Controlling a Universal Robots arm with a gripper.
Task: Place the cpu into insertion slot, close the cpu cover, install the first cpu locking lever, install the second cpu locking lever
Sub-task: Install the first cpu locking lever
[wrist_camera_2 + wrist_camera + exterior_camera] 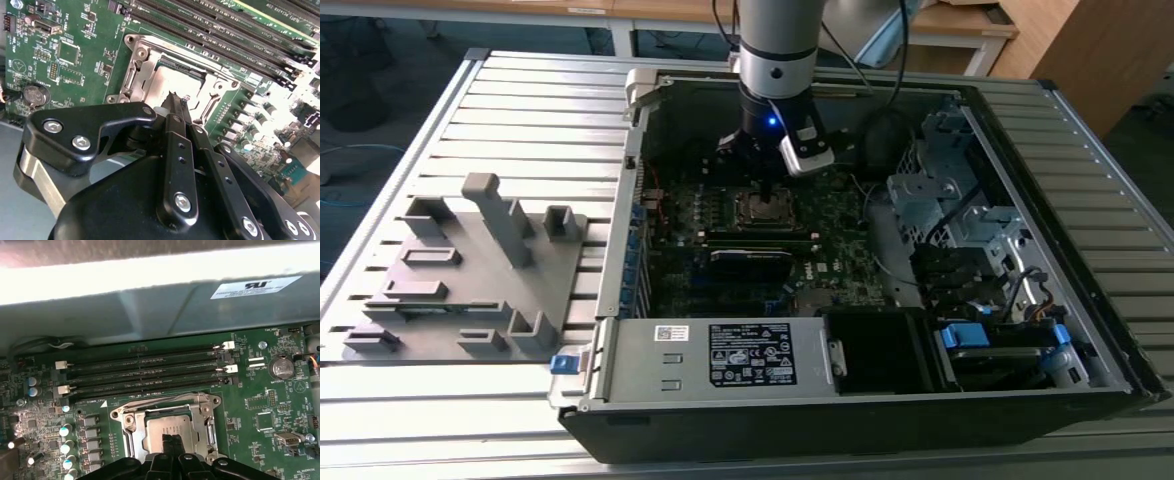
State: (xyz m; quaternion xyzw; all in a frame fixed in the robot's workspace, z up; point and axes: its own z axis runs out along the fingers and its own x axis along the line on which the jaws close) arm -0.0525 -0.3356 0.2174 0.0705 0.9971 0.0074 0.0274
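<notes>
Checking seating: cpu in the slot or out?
In. The cpu lies flat inside the slot, framed by the cover; pincer tips over it.

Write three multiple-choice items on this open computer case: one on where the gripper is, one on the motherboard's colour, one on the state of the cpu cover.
1. Where is the gripper?
A. over the grey fixture tray
B. just above the cpu in its socket
C. beside the power supply

2. What colour is the motherboard?
A. red
B. blue
C. green

3. What is the state of the cpu cover?
A. lying down around the cpu
B. standing upright
C. removed and lying on the table

Answers: 1 B, the fingertips meet right over the silver chip in both wrist views. 2 C, the board is green in both wrist views. 3 A, the metal frame lies flat around the chip, whose top shows through its window.
</notes>
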